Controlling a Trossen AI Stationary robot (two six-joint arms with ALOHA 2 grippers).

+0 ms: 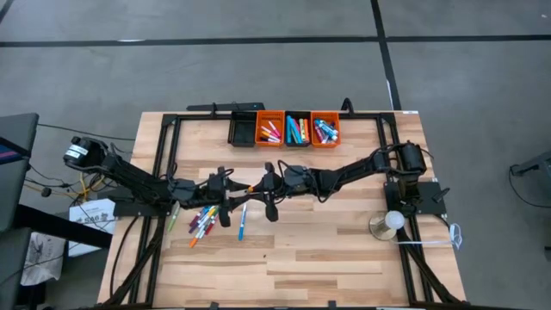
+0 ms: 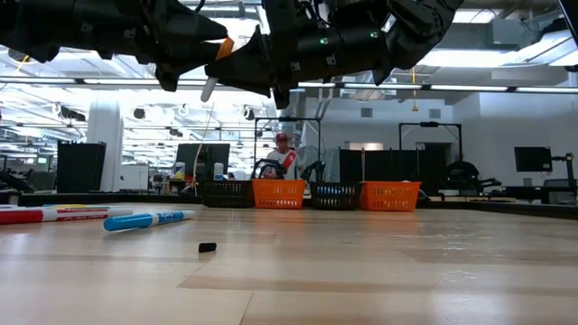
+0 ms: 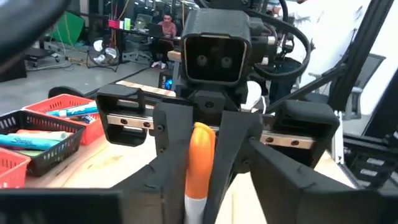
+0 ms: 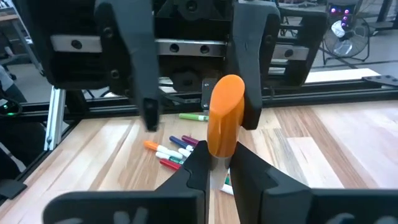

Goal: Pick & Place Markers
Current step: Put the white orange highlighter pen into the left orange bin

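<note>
While the two arms meet above the middle of the table (image 1: 344, 250), the right gripper (image 4: 217, 163) has its fingers closed on an orange-capped marker (image 4: 224, 124) held well above the wood, and the left gripper (image 4: 196, 81), facing it, stands with fingers spread to either side of the cap, so this looks like a mid-air handover. Next, the left fingers would need to move clear before the right takes the marker away. Along the far edge, the orange bins (image 1: 269, 129) and a black bin (image 1: 298, 129) already hold markers, while loose markers (image 1: 205, 221) lie nearer the left edge.
</note>
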